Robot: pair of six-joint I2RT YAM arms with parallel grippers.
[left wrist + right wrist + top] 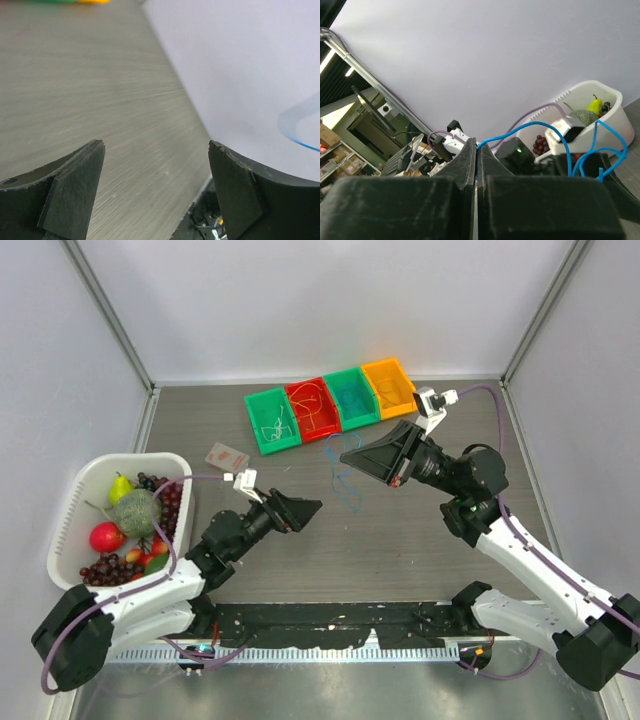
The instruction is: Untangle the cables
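The blue cable (530, 123) is pinched in the tightly closed jaws of the right gripper (476, 146) and is hung in loose loops above the middle of the table (300, 560). Near it, the left gripper (156, 144) is held with jaws spread wide, nothing between them. Other thin cables (272, 425) are laid in coloured bins (280, 448) at the table's far edge.

I am standing in a robotics lab: a left arm (150, 590) and right arm (540, 570) are bolted to a surface (400, 540) boxed in by white panels (330, 300) and aluminium posts (110, 315). Beyond them are strip lights (327, 60), cluttered shelves (342, 152) and a cardboard box (325, 135).
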